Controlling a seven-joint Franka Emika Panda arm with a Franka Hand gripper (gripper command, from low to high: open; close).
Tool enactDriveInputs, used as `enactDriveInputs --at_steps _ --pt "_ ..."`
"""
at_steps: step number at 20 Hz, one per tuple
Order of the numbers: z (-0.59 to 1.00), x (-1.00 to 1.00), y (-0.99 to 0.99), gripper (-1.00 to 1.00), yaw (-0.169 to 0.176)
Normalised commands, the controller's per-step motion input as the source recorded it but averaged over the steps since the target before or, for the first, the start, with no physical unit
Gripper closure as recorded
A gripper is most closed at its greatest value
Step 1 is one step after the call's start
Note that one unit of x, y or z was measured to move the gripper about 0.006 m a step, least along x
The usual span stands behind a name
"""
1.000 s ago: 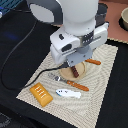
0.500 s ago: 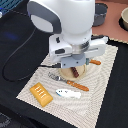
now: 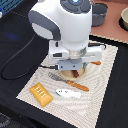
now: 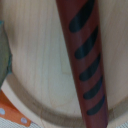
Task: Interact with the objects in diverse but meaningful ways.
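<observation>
While the white robot arm hangs low, a dark red, black-striped sausage stick crosses a round wooden plate. A yellow-orange ridged bread slab lies nearby. The pincer is spread wide.

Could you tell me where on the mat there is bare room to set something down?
Free: the mat on the exterior view's right of the white piece. Crowded: bread slab, white piece and the orange-handled tool sit close below the arm.
</observation>
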Motion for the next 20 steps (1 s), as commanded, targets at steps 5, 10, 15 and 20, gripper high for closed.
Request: enactDriveInputs --at_steps 5,10,15,20 --pt "-0.21 0.0 0.23 1.0 -0.006" --pt "-0.18 0.01 0.24 1.0 0.0" --pt "-0.18 0.03 0.27 1.0 0.0" --pt "-0.09 0.01 0.27 1.0 0.0"
